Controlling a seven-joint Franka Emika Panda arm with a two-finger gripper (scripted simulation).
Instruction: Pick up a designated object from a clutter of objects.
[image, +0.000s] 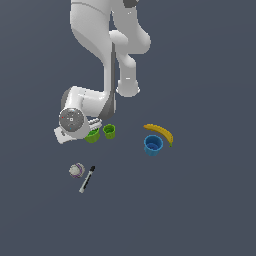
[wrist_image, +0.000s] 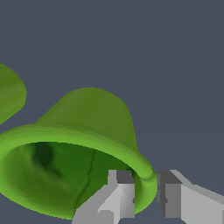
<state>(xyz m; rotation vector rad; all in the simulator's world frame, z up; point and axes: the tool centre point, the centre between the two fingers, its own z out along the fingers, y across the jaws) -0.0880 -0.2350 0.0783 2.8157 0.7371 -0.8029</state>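
Note:
The designated object, the larger lime-green cup (image: 92, 136), sits partly hidden under my arm's wrist (image: 71, 120) in the exterior view. In the wrist view this cup (wrist_image: 87, 127) fills the frame with its mouth toward the camera. My gripper (wrist_image: 145, 184) straddles its rim: one finger (wrist_image: 120, 197) is inside the cup and the other finger (wrist_image: 175, 199) is outside, not yet pressed against the rim wall. The smaller green cup (image: 109, 131) stands just to the exterior view's right of it, and its edge (wrist_image: 8, 94) shows in the wrist view.
A blue cup (image: 153, 145) and a yellow banana (image: 161, 133) lie to the exterior view's right. A white-purple ball (image: 76, 170) and a black-and-white marker pen (image: 87, 179) lie nearer the camera, below the arm.

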